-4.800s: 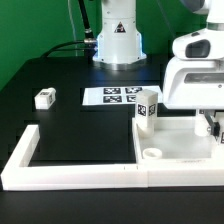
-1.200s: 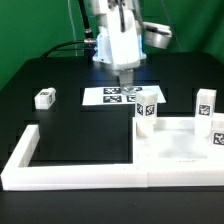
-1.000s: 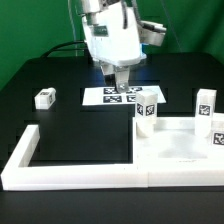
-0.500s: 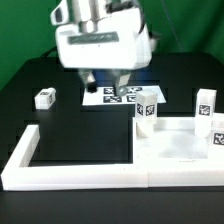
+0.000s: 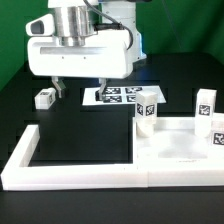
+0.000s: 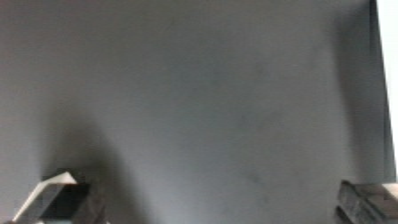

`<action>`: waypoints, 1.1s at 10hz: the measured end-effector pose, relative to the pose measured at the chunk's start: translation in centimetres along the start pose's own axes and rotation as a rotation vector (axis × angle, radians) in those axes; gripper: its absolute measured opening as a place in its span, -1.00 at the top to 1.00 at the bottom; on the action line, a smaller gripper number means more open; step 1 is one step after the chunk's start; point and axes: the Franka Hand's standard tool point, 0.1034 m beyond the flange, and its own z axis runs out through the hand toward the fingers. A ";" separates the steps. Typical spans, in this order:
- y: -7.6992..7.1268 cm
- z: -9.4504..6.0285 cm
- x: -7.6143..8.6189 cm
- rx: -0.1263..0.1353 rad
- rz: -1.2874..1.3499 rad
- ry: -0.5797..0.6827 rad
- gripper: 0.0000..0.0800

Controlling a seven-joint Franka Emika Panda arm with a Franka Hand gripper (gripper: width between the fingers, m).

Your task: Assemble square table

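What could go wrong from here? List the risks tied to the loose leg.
1. The open gripper hangs near the loose leg, but the wrist view shows only bare table, so a descent now could miss or knock the leg.
2. The leg is small; a finger landing on it might tip or push it away.
3. Three legs already stand on the tabletop; a carried leg could bump them.

No readable text; only black-and-white tag patterns on the leg blocks [image 5: 147, 108] and the white sheet.
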 end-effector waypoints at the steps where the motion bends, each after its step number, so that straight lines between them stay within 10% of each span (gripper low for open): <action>1: 0.1 0.0 0.0 -0.007 -0.092 -0.001 -0.62; 6: 8.8 0.6 -2.1 -0.034 -0.317 -0.217 -0.62; 11: 10.1 1.4 -3.5 -0.051 -0.290 -0.535 -0.62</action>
